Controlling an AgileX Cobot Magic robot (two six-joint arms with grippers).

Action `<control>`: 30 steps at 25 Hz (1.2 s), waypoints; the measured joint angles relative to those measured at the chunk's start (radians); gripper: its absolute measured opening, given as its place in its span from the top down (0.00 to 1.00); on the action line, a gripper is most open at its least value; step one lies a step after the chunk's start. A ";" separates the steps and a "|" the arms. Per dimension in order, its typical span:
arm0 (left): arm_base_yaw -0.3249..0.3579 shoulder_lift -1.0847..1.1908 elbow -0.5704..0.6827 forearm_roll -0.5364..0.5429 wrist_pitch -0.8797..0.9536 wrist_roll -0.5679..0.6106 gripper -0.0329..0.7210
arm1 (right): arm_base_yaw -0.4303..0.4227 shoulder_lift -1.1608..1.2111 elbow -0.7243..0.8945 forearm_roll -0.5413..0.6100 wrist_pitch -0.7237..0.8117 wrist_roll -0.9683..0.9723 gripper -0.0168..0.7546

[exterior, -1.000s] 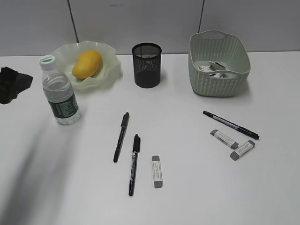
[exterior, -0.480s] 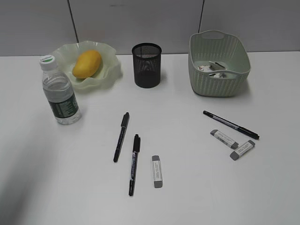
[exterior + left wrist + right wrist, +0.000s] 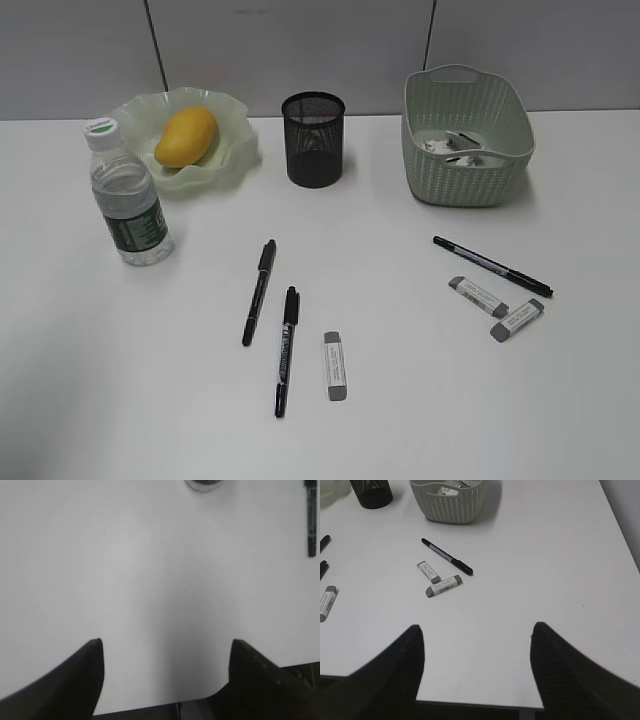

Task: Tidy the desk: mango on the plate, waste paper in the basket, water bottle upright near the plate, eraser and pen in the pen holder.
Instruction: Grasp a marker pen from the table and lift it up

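Note:
The yellow-orange mango (image 3: 185, 135) lies on the pale green plate (image 3: 232, 125) at the back left. The water bottle (image 3: 128, 195) stands upright in front of the plate. The waste paper (image 3: 440, 146) lies inside the green basket (image 3: 466, 170). The black mesh pen holder (image 3: 313, 138) stands between plate and basket. Three pens (image 3: 259, 291) (image 3: 286, 350) (image 3: 492, 266) and three erasers (image 3: 335, 366) (image 3: 478, 297) (image 3: 517, 320) lie on the desk (image 3: 400, 420). Neither gripper shows in the exterior view. My left gripper (image 3: 166, 642) is open and empty over the desk's near edge. My right gripper (image 3: 476, 626) is open and empty.
The left wrist view shows the bottle's base (image 3: 204, 484) and a pen (image 3: 311, 520) far from the jaws. The right wrist view shows a pen (image 3: 447, 556), two erasers (image 3: 428, 571) (image 3: 443, 586), the basket (image 3: 454, 505) and the desk's right edge.
A dark part of the left arm at the left edge of the exterior view one second ago has gone out of view. The objects have not moved.

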 joint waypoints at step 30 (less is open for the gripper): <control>0.000 -0.900 0.329 -0.030 -0.163 0.000 0.26 | 0.000 0.000 0.000 0.000 0.000 0.000 0.30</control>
